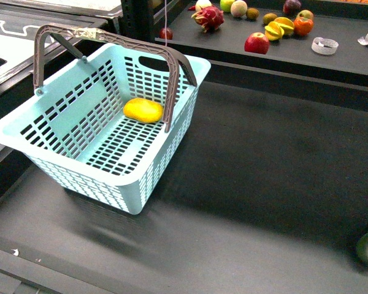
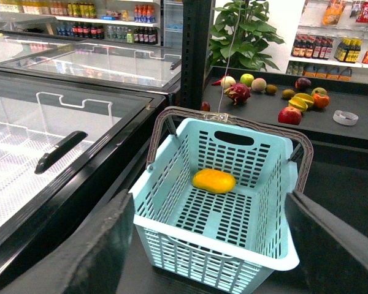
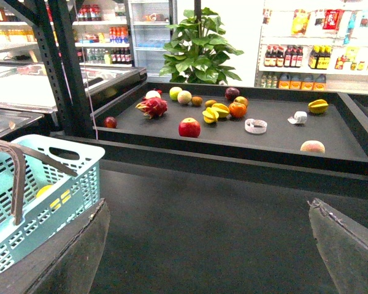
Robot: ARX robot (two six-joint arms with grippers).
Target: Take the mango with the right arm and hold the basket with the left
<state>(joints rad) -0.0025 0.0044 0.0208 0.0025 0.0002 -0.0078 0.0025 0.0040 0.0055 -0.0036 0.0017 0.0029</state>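
We see the mango [image 1: 143,110] lying on the floor of the basket [image 1: 61,168], toward its far end wall, just beside the foot of the right-hand handle [image 1: 178,73]. Both handles stand up and lean together over the opening.

Our left end effector [image 2: 208,245] hangs spread wide and empty short of the basket's near rim, gripping nothing. Our right end effector [image 3: 208,245] is likewise spread and empty, well apart at about 3 o'clock from the basket.

We judge the main risks thus: reaching in, our right arm could snag the raised handles. With the basket unheld, any knock could slide it across the dark table [image 1: 264,184]. The smooth mango may also slip or roll when pinched.
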